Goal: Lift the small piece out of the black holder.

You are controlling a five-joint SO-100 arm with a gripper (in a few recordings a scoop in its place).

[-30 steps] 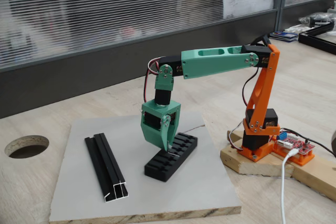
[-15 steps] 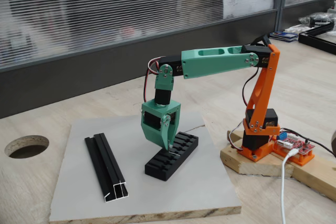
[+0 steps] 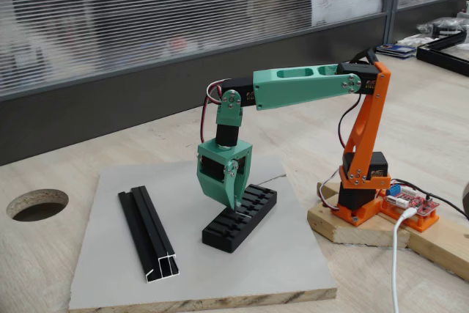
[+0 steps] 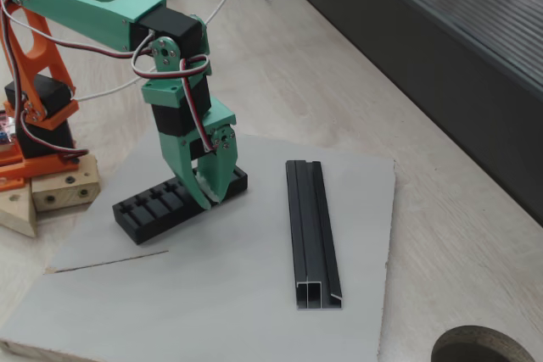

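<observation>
Hand point(image 4: 210, 197) nearly closed, tips on black holder point(image 4: 153, 208).

The gripper point(image 4: 209, 197) hides the black holder's point(image 4: 153, 207) middle slots; the small piece shows at the fingertips.

We see the black holder point(image 3: 239, 218) lying on the board point(image 3: 198, 262), which rests on the table point(image 3: 44, 269). In one fixed view the channel rail point(image 3: 149, 232) lies left of the holder, well apart; in the other fixed view it lies to its right point(image 4: 312, 232). The gripper point(image 3: 237, 209) points down onto the holder's slotted top. The arm's base point(image 3: 359, 203) stands on a wooden block point(image 3: 352, 229) beside the board.
</observation>
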